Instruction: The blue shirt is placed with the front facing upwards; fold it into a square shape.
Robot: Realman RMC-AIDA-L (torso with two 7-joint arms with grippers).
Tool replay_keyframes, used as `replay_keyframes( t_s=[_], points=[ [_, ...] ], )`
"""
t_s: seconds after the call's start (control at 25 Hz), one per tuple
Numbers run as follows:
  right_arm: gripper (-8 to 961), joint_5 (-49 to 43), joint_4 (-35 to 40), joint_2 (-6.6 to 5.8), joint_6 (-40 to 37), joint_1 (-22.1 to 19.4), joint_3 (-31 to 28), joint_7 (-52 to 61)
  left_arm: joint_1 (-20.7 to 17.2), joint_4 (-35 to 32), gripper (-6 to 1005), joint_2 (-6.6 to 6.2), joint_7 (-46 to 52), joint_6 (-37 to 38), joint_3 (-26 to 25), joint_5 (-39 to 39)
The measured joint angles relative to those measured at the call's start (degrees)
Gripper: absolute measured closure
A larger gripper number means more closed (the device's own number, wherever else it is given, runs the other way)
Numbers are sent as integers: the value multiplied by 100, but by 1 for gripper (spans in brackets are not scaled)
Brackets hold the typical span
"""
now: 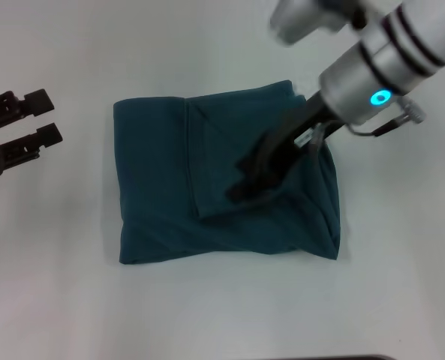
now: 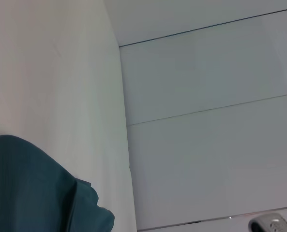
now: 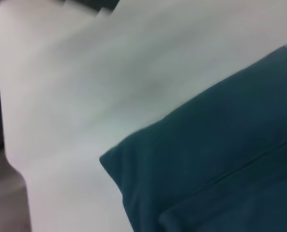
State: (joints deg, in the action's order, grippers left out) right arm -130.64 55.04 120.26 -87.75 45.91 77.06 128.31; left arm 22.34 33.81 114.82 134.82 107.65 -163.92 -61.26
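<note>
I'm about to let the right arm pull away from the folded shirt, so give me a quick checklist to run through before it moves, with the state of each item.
1. Fold shape: the blue shirt lies as a compact, roughly square bundle. Ok.
2. Edges: the near right corner bulges and the top flap sits slightly askew. Not ok.
3. Right gripper position: over the shirt's middle, several centimetres above the top layer. Ok.
4. Right gripper release: whether cloth is pinched between its fingers does not show. Cannot tell.
5. Left gripper: apart from the shirt, over the table on the left side, fingers open, holding nothing. Ok.
6. Shirt on the table: the whole bundle lies well inside the surface. Ok.
</note>
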Motion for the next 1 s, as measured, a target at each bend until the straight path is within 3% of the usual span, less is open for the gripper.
replay_keyframes(
  t_s=[0.2,0.52,1.0],
  points=[
    [367,169,0,9,545,47,870,142,7,-6,265,2,0,-6,1,0],
    [389,573,18,6,1014,109,1570,167,8,-7,265,17,0,-34,1,0],
    [423,600,-181,31,1292,158,1920,307,8,-16,265,28,-3,-34,8,0]
  ],
)
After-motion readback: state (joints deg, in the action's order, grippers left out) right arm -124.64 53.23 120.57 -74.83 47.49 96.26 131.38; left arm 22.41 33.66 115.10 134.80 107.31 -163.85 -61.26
